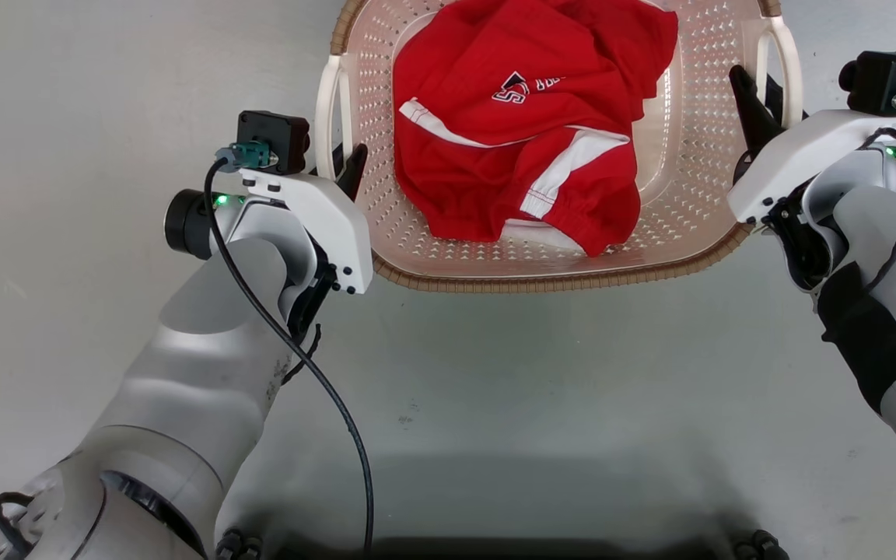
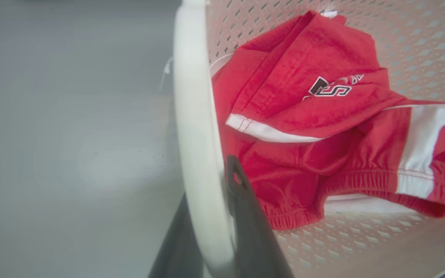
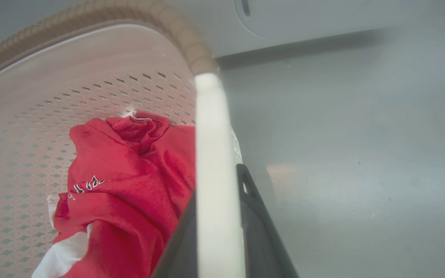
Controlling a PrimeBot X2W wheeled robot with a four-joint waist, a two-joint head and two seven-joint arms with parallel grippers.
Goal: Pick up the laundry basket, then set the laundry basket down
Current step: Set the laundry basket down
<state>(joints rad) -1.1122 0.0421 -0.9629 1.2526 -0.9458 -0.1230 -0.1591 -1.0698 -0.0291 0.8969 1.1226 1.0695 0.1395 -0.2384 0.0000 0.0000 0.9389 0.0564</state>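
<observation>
Grey floor (image 1: 495,373); laundry basket (image 1: 557,278) upright, handles (image 1: 327,117) left-right

One laundry basket (image 1: 673,233), two handles (image 1: 329,109) (image 1: 789,62), two grippers (image 1: 343,163) (image 1: 759,85).

A red garment (image 1: 518,132) with white bands and a black-and-white logo is seen crumpled at the far middle. Grey floor (image 1: 533,389) is spread all around. A white appliance (image 3: 342,19) is glimpsed beyond.
</observation>
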